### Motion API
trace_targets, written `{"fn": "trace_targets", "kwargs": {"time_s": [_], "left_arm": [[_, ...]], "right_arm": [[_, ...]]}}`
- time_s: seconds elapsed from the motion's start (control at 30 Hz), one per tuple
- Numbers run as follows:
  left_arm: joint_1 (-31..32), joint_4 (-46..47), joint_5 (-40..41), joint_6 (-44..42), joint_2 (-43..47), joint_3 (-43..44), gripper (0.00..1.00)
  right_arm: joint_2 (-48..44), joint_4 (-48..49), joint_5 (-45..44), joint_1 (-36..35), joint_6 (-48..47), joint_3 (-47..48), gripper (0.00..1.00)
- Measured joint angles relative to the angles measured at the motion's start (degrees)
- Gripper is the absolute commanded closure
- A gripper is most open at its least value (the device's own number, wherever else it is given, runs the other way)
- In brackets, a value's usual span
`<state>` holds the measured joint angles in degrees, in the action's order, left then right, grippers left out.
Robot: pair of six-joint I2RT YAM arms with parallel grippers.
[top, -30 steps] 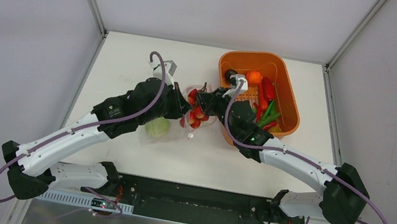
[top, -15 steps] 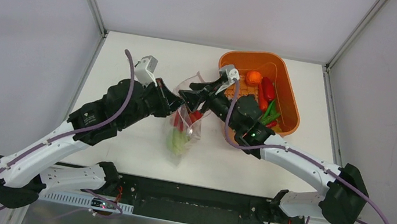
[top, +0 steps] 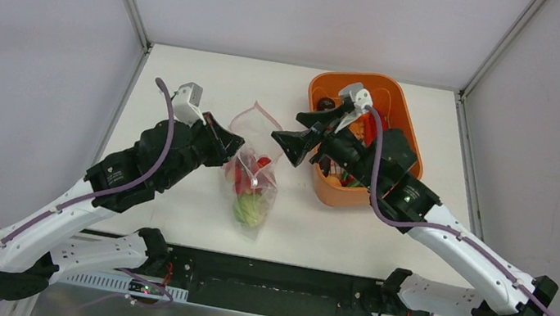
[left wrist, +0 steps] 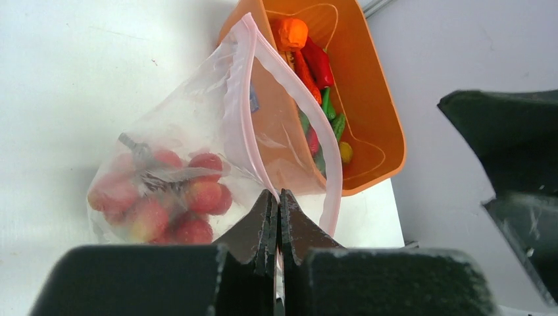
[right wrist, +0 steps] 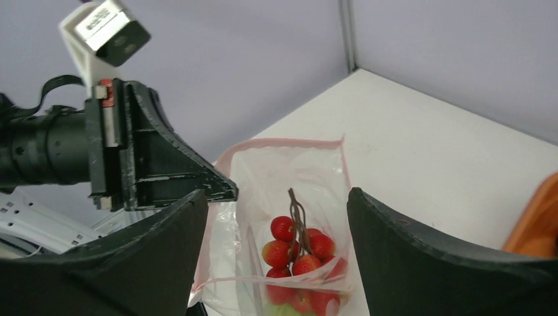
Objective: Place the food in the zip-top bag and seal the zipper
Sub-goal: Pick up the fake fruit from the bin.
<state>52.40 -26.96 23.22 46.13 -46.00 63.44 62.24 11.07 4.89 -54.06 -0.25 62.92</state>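
The biggest thing is the flat white table (top: 187, 87), and on its far right side sits the deep orange plastic tub (top: 409, 147). Next to the tub, on its left, is the clear crinkly plastic zip-top bag (top: 253, 191). The bag's long way runs from its open mouth at the far end down to its fat bottom near the robot, and the bottom seems to rest on the table. The left pincer (left wrist: 277, 201) is shut tight on the edge of the bag's mouth and holds it up. The right pincer (top: 301, 132) is wide open with nothing in it (you can see right between its two fingers, down into the bag). It hangs just to the right of the bag's mouth, between the bag and the tub. So the right arm is the closer one to the tub, and I think it should close on the edge of the bag's mouth next. Small red toy fruits (right wrist: 296, 250) are already in the bag, with something light green under them. Red and green toy peppers (left wrist: 318, 62) wait in the tub. The thin pink zipper strip (left wrist: 237, 99) gapes open in a loop, so it is not yet sealed.
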Motion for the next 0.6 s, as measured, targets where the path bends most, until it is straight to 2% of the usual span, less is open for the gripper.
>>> {"fn": "trace_targets", "kwargs": {"time_s": [0.1, 0.2, 0.33, 0.43, 0.5, 0.6], "left_arm": [[0.0, 0.0, 0.0, 0.0, -0.4, -0.2, 1.00], [0.0, 0.1, -0.1, 0.0, -1.2, -0.2, 1.00], [0.0, 0.1, -0.1, 0.2, -1.7, -0.5, 1.00], [0.0, 0.1, -0.1, 0.2, -1.7, -0.5, 1.00], [0.0, 0.0, 0.0, 0.2, -1.7, -0.6, 1.00], [0.0, -1.6, 1.5, -0.5, -1.8, -0.4, 1.00]], "right_arm": [[1.4, -5.5, -3.0, 1.2, 0.6, 3.9, 0.20], [6.5, -11.3, -5.7, 2.4, 2.3, 8.3, 0.21], [14.7, -19.9, -4.2, 4.5, 4.2, 12.0, 0.43], [20.2, -25.6, -2.4, 5.6, 5.5, 14.7, 0.73], [21.7, -28.1, -1.6, 5.9, 6.0, 15.3, 0.97], [21.7, -29.8, -0.4, 6.0, 6.6, 16.0, 1.00]]}}
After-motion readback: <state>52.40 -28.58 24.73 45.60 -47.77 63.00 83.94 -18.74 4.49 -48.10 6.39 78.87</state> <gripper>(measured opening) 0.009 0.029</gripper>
